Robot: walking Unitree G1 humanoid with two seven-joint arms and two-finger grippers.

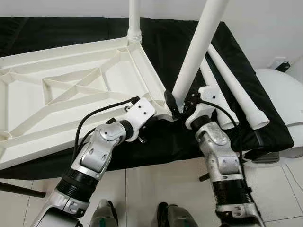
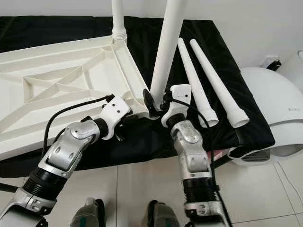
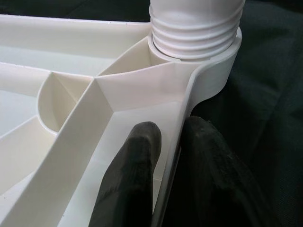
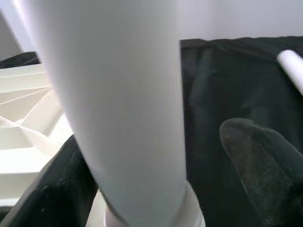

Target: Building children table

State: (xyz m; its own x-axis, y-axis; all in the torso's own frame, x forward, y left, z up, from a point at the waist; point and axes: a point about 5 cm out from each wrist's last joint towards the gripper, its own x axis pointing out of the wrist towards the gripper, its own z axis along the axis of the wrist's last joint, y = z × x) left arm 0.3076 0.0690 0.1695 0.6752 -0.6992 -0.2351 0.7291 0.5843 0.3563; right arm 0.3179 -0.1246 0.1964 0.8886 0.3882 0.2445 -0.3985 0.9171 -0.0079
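An upturned white tabletop point(image 1: 71, 90) lies on black cloth point(image 1: 189, 42). The left gripper point(image 3: 163, 175) pinches its rim; the right gripper point(image 1: 182, 105) straddles – loosely – a leg point(image 1: 196, 52) at the near corner.

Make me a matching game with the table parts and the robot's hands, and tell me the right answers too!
Things:
1. left gripper
2. right gripper
3. two loose legs
4. far leg

Where or how:
A. lying on the black cloth
B. already standing in the far corner socket of the tabletop
C. around the leg at the near corner
D. pinching the tabletop's edge wall

Pairs: 1-D, 2-C, 3-A, 4-B
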